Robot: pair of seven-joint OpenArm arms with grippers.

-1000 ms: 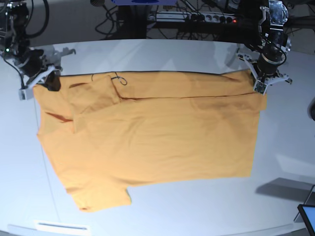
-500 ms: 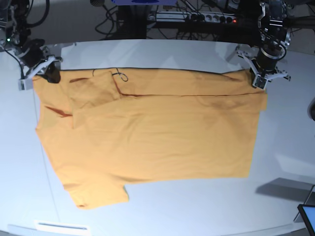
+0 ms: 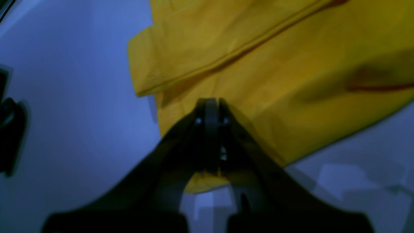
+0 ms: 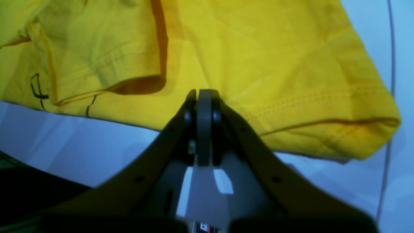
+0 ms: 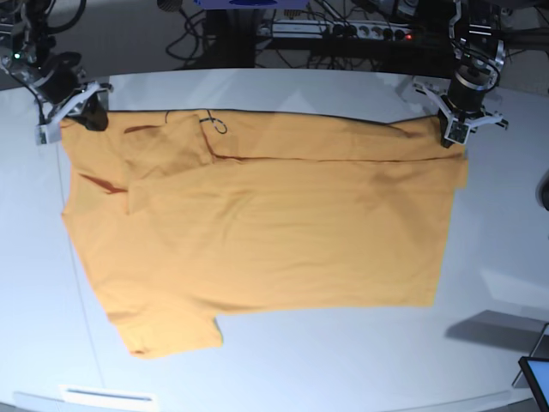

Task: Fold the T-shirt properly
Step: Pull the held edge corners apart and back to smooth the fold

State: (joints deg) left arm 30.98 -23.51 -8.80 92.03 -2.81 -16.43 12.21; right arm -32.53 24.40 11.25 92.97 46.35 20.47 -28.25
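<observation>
The orange-yellow T-shirt (image 5: 266, 223) lies spread across the white table (image 5: 343, 360), with a sleeve (image 5: 171, 330) at the near left and a folded-over flap (image 5: 163, 154) at the far left. My left gripper (image 5: 452, 137) is shut on the shirt's far right corner. In the left wrist view, its closed fingers (image 3: 209, 102) pinch the cloth (image 3: 291, 64). My right gripper (image 5: 77, 120) is shut on the far left corner. The right wrist view shows that gripper (image 4: 203, 92) closed at the shirt's hem (image 4: 258, 48).
A power strip (image 5: 343, 30) and tangled cables lie beyond the table's far edge. A dark screen corner (image 5: 536, 378) pokes in at the near right. A white strip (image 5: 107, 396) sits at the near left edge. A thin cable (image 5: 81, 292) runs along the shirt's left side.
Both grippers have moved toward the table's far edge, dragging the shirt's far edge with them. The whole shirt has slid a little farther away and lies flatter.
</observation>
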